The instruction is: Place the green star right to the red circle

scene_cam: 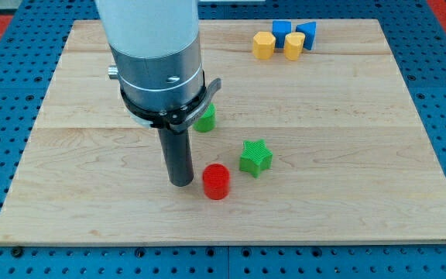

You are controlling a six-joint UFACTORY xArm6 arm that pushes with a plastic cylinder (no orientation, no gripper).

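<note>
Resting on the wooden board point(68, 194), my tip point(180, 183) holds nothing and stands just left of the red circle point(216, 181), contact unclear. A green block point(205, 118), shape apparently partly hidden, sits behind the rod. The green star point(255, 157) lies just right and slightly beyond the circle. Yellow blocks point(264, 45) and blue blocks point(283, 29) cluster near the board's far edge.

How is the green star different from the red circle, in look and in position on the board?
The green star is green with pointed arms; the red circle is red and round. The green star lies farther toward the view's top and right, apart from my tip; the red circle sits just to the view's right of my tip, very near it. Both are small blocks standing on the wooden board.
</note>
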